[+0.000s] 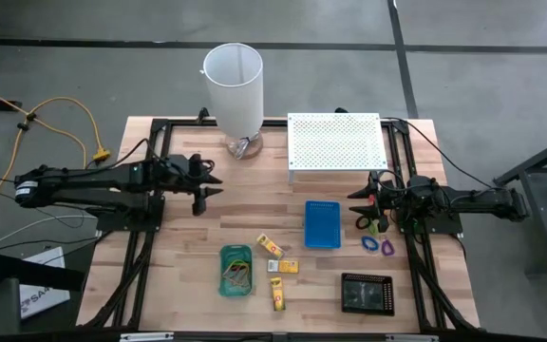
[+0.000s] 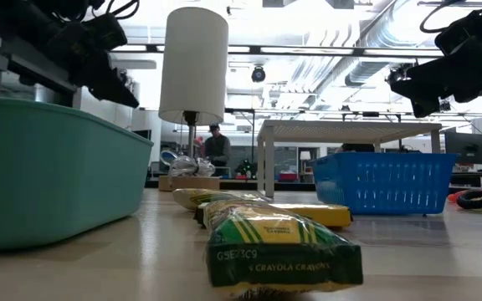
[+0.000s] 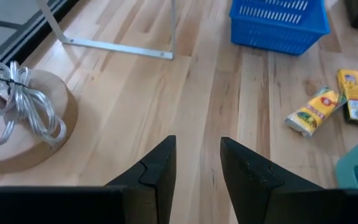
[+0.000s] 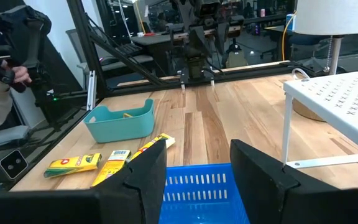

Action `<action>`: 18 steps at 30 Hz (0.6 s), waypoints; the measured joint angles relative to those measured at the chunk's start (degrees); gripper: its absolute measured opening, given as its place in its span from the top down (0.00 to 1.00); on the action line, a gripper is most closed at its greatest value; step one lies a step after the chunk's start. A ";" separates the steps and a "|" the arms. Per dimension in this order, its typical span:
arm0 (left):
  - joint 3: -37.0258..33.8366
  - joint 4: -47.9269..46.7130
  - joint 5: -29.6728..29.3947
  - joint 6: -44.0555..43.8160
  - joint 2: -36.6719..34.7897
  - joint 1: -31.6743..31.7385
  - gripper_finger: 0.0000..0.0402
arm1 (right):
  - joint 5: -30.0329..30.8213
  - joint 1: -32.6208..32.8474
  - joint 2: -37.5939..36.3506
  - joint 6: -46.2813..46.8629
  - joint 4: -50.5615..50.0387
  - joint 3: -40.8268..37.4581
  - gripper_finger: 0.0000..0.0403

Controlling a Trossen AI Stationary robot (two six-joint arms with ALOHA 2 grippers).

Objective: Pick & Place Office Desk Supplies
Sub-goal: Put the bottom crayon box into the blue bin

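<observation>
Glossy crayon packets [image 1: 271,245], wood table [image 1: 179,256]

Your wooden bench [image 1: 179,247] carries a green tray [image 1: 236,270], blue tray [image 1: 322,224], black tray [image 1: 366,293], three yellow crayon packets [image 1: 270,247], loose clips [image 1: 380,245], a lamp base [image 1: 243,147] and a white perforated stand [image 1: 336,141].

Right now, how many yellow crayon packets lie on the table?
3. One lies left of the blue basket, one lies just below it, and one lies nearest the front edge. Others may be hidden inside the green tray.
</observation>
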 joint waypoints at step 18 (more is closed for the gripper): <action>0.00 1.43 0.04 -0.76 0.02 -0.02 0.70 | 0.00 0.00 -0.01 0.00 0.00 -0.01 0.59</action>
